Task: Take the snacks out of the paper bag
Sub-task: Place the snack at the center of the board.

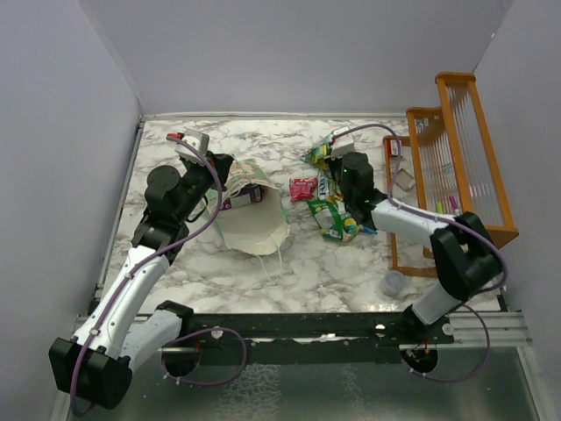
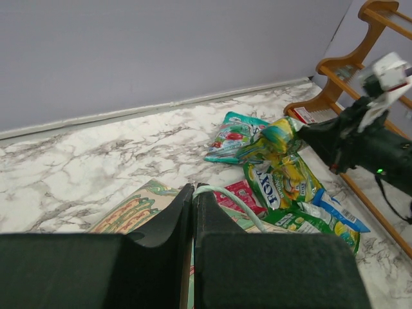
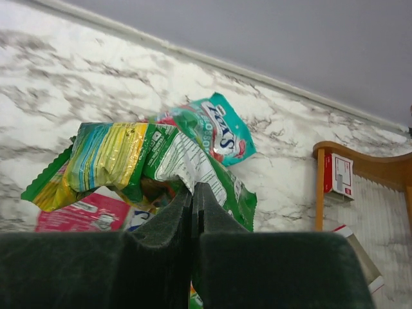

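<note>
Paper bag: the boxy mint-green paper bag, with a cream printed side, lies on its side left of the table's middle. Its white-lined mouth opens toward the near edge, and a thin white string handle loops out of it.
Left gripper: the left gripper has its fingers pressed together on a string handle of the paper bag, above the bag.
Right gripper: the right gripper is clamped on a crinkly green-yellow plastic packet, holding it over the far part of the snack pile.
Teal packet: a shiny teal plastic packet lies on the table just beyond the held one.
Red packet: a small flat red packet lies just right of the paper bag.
Other snacks: overlapping green-yellow packets lie right of the bag, nearer than the red one. A blue packet lies at their right edge.
Table: a white-and-grey marbled table bears everything.
Rack: an orange wooden rack stands at the right edge, well apart from the bag.
</note>
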